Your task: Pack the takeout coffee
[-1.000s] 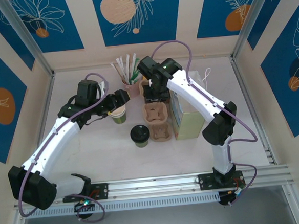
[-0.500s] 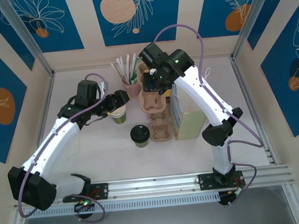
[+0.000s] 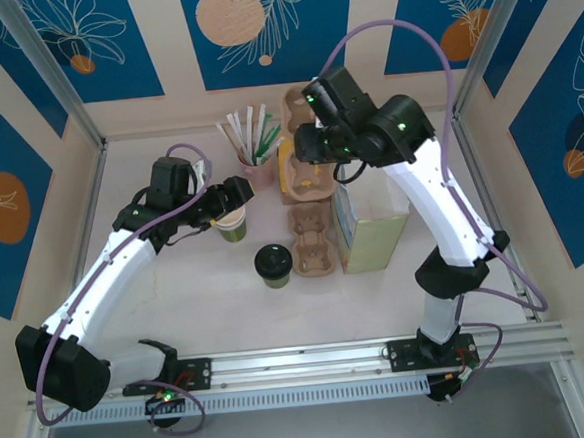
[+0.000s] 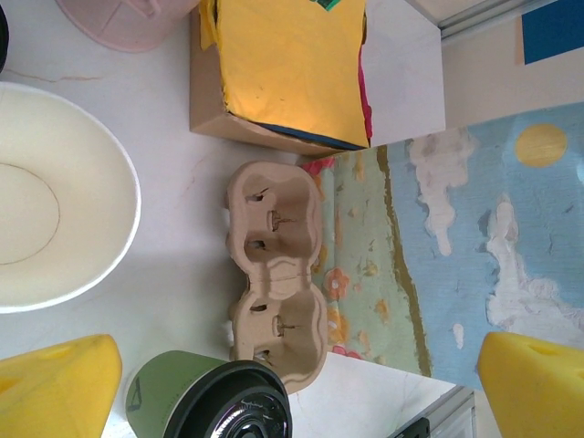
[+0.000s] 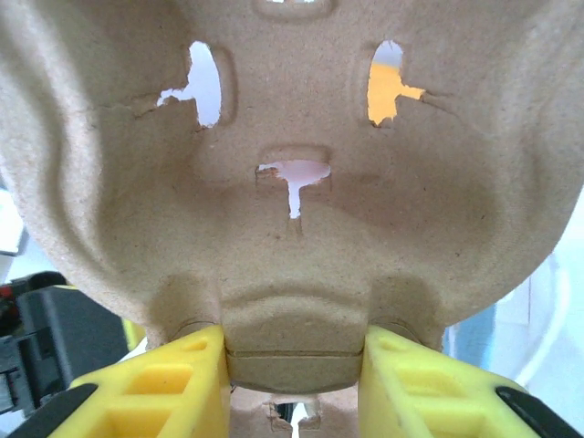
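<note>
A pale table (image 3: 177, 297) boxed in by blue leaf-print wall panels (image 3: 258, 21) is my workspace. From my remote station I see the right gripper (image 5: 294, 365) clamped on the rim of a moulded brown cardboard cup carrier (image 3: 307, 178). It holds the carrier aloft and tipped on edge at the back of the table. In the right wrist view its yellow fingers (image 5: 164, 383) pinch a central tab from both sides.

The takeout coffee (image 3: 273, 264), a small olive-green paper cup with a round black plastic lid, stands upright near the middle of the table. It is just beside a second cardboard carrier (image 3: 311, 246) that lies flat with its wells up.

The left gripper (image 3: 235, 195) sits by a lidless green paper cup with a white inside (image 3: 232, 223). Its fingers are spread wide in the left wrist view and grip nothing.

As I read it, the step in hand is lifting the raised carrier away from the coffee. To do it well, I would keep the pinch firm, because thin cardboard held at one edge may flex or twist. I would swing clear of the pink cup of straws (image 3: 258, 169) and the tall pale-green bag (image 3: 370, 236). I would level the carrier, wells up, before lowering it. I would also set it down away from the lidded cup without nudging that cup.
</note>
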`<state>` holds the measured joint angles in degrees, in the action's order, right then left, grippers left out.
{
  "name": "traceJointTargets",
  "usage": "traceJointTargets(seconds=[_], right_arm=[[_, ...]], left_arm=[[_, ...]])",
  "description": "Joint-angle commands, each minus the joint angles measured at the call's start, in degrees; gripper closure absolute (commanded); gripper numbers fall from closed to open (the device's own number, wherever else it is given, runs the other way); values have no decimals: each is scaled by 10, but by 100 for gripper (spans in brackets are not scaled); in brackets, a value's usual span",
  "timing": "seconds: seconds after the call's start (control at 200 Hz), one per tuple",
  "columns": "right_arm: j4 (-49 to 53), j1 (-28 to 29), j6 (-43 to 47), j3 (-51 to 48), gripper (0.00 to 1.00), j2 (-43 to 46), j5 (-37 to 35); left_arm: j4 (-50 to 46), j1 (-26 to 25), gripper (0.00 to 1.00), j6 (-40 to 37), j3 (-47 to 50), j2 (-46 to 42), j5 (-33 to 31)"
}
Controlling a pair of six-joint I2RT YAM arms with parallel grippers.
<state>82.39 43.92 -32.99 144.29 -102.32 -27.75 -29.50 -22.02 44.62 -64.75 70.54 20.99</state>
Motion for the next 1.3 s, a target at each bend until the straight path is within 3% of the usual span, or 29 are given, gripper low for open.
traceJointTargets(seconds=[0.0, 0.25, 0.55, 0.895, 1.295], right_arm=[[-32, 2, 23, 7, 65, 35, -42], [-97, -9, 47, -78, 66, 116, -101], [-135, -56, 53, -201, 67, 201, -120], [-175, -100, 57, -340, 67, 252, -97], [-232, -145, 72, -464, 67, 287, -21]], left_arm=[[7, 6, 0, 1, 2, -8, 15], [12, 6, 0, 8, 5, -5, 18], [17, 5, 0, 12, 7, -1, 23], [18, 4, 0, 14, 13, -1, 24], [13, 2, 0, 4, 11, -3, 32]])
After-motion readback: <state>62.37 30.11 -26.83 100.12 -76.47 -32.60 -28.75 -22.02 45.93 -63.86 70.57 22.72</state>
